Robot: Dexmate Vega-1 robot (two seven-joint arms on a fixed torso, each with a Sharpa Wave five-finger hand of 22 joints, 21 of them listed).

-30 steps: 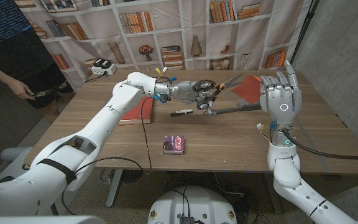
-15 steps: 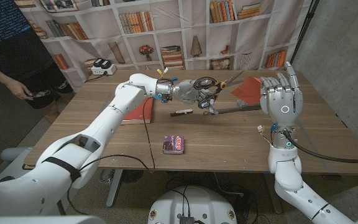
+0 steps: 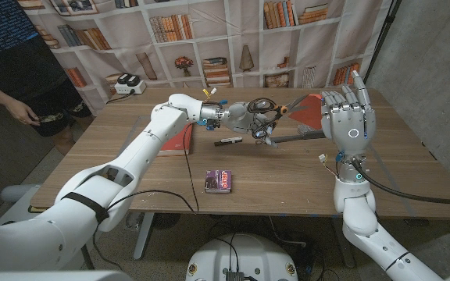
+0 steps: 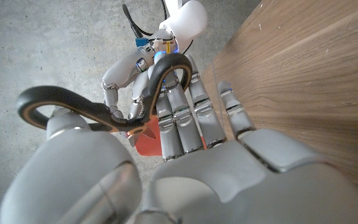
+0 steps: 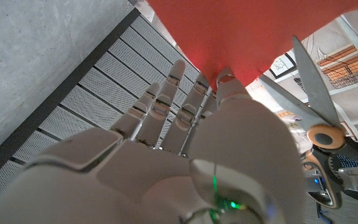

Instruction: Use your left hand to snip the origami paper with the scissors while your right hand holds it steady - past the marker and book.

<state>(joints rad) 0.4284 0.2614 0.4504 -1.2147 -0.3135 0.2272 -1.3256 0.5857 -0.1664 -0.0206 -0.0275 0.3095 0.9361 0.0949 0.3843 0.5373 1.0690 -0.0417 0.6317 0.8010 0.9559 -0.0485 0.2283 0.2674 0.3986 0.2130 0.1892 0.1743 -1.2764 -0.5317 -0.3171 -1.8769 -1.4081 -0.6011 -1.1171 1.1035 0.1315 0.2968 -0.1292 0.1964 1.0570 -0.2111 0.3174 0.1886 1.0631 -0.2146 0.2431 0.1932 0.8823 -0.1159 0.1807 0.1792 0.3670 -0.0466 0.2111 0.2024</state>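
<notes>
A red sheet of origami paper (image 3: pixel 309 108) hangs in the air over the far right of the wooden table (image 3: pixel 287 176), pinched at one edge by my right hand (image 3: pixel 348 123), whose remaining fingers stand upright. In the right wrist view the paper (image 5: pixel 229 34) spreads beyond those fingertips, one scissor blade (image 5: pixel 312 78) slanting in beside it. I judge the sheet feather-light and limp, likely to fold or slip away from the blades instead of shearing, so I would keep my hold close to the cut line and pull it taut.

My left hand (image 3: pixel 250 115) grips the scissors (image 3: pixel 276 113) through their dark loops, which the left wrist view shows wrapped around its fingers (image 4: pixel 179 118); the blades look parted, tips pointing at the paper's near edge. The steel is stiff and the handles smooth, so the loops are the only sound purchase.

Below lie a black marker (image 3: pixel 226 140), a red book (image 3: pixel 175 140) and a small purple packet (image 3: pixel 219 181). A person (image 3: pixel 18 58) stands at the far left.
</notes>
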